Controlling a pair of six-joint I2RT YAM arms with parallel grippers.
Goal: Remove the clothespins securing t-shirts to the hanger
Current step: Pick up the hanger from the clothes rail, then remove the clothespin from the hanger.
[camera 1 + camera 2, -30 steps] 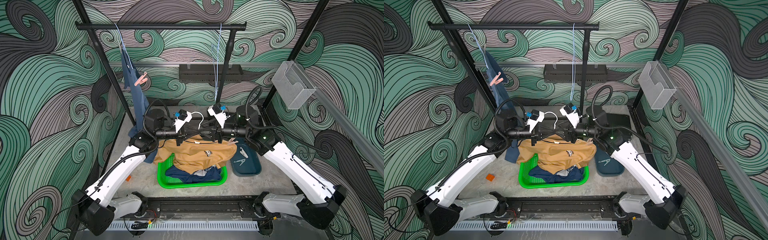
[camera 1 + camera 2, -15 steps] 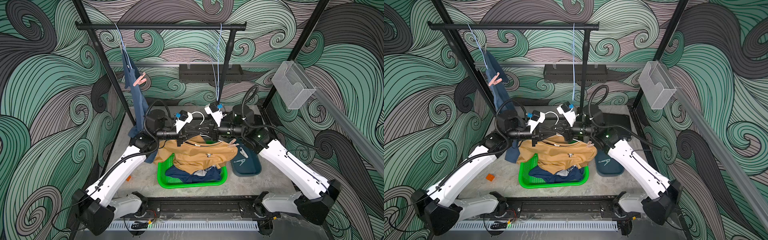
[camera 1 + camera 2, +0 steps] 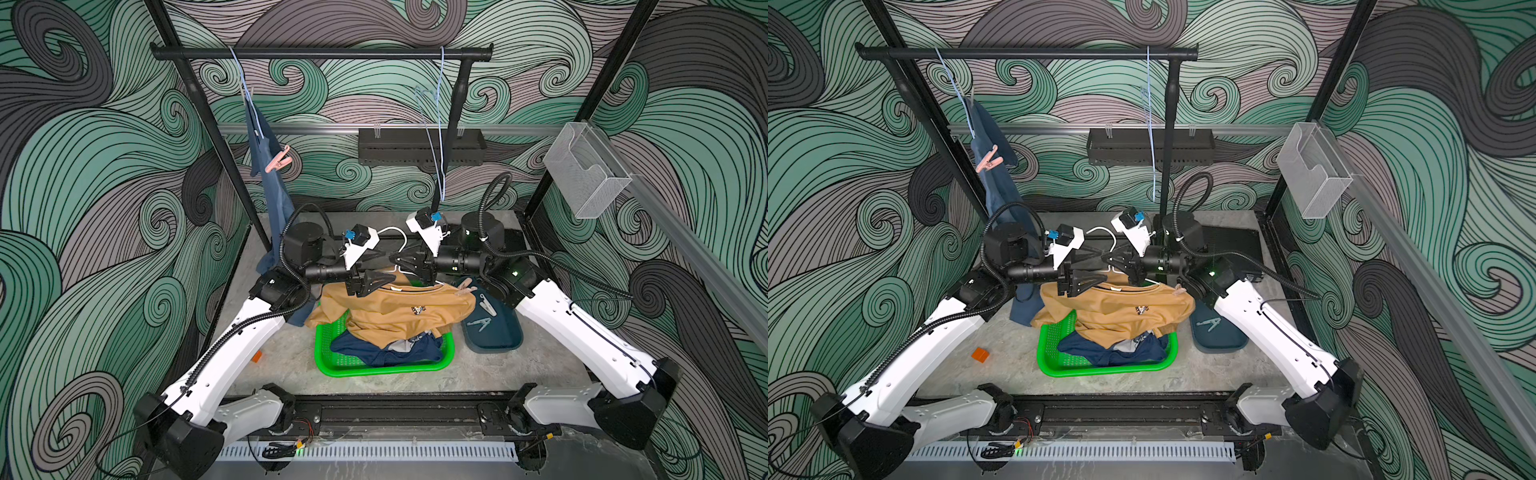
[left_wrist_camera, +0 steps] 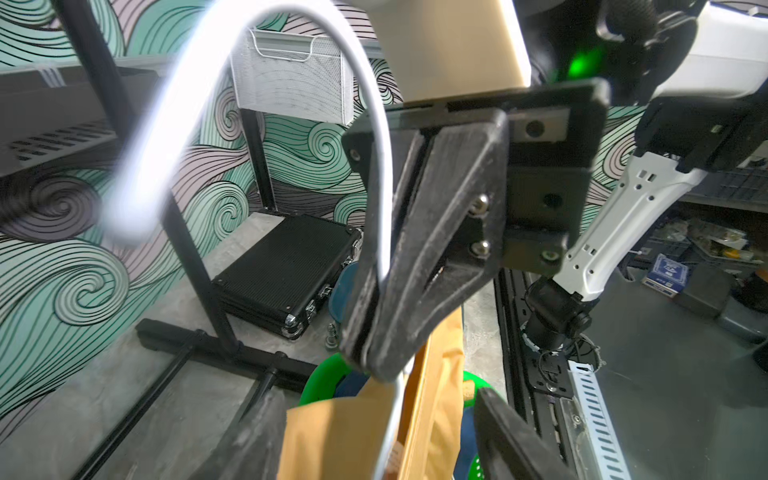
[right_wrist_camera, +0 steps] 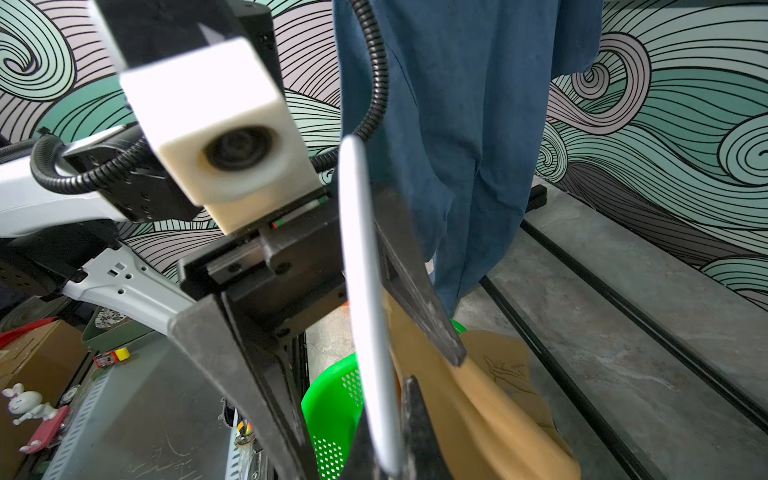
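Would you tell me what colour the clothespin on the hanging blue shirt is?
Pale pink clothespin, clearest in a top view.

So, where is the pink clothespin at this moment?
In both top views the pink clothespin is clipped on the blue t-shirt hanging under the black rail, on the robot's left side.

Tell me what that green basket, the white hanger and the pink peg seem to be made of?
Green basket: likely moulded plastic, glossy and evenly bright, its walls pierced with tiny holes.
White hanger: a thin smooth rod bent into a hook; coated wire or plastic, I cannot tell which.
Pink peg: probably plastic, going by its uniform pale colour; too small to be sure.
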